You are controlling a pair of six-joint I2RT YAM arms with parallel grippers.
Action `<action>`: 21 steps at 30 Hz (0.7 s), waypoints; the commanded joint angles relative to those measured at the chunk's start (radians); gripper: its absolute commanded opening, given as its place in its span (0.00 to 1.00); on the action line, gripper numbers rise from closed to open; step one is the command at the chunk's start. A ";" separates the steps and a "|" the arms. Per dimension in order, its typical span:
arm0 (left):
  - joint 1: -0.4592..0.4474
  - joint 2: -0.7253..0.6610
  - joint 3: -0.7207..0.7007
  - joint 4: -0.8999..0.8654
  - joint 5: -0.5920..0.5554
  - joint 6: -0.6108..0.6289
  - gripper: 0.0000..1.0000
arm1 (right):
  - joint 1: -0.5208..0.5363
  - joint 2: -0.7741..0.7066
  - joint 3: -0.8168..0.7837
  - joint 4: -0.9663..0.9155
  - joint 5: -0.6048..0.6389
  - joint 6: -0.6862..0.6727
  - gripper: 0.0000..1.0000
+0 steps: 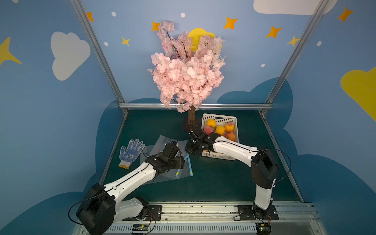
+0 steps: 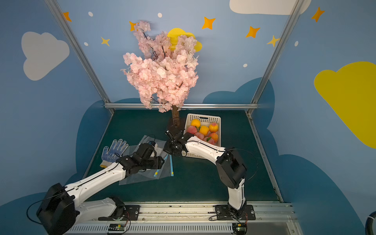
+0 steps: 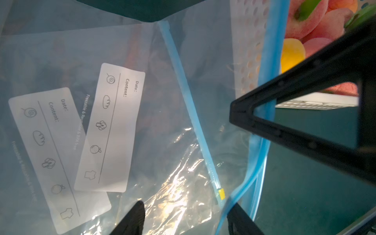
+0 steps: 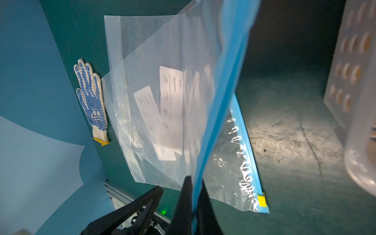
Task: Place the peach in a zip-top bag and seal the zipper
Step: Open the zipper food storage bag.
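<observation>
Right gripper [image 4: 195, 184] pinches the zip-top bag [image 4: 223, 81] at its zipper, clear only from the wrist.

Sky-blue painted walls [image 1: 36, 126] carrying white cloud shapes [image 1: 69, 55], a yellow cloud shape [image 1: 362, 89], orange four-pointed stars [image 1: 230, 23] and dark-blue cloud shapes [image 1: 325, 183] low down enclose a dark-green matte tabletop [image 1: 223, 183], framed by silver aluminium posts [image 1: 97, 53], with a pink artificial blossom tree [image 1: 187, 75] near its far edge.
</observation>
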 commanded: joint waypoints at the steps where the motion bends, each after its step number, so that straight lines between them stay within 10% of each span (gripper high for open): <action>1: 0.000 -0.007 -0.001 -0.028 -0.047 0.000 0.59 | -0.003 -0.049 -0.016 -0.003 -0.004 0.012 0.00; 17: -0.003 0.030 -0.050 0.139 0.138 0.065 0.27 | -0.012 -0.041 -0.016 0.018 -0.060 0.043 0.00; 21: -0.003 0.024 -0.047 0.132 0.126 0.069 0.06 | -0.026 -0.066 -0.025 0.017 -0.057 -0.007 0.26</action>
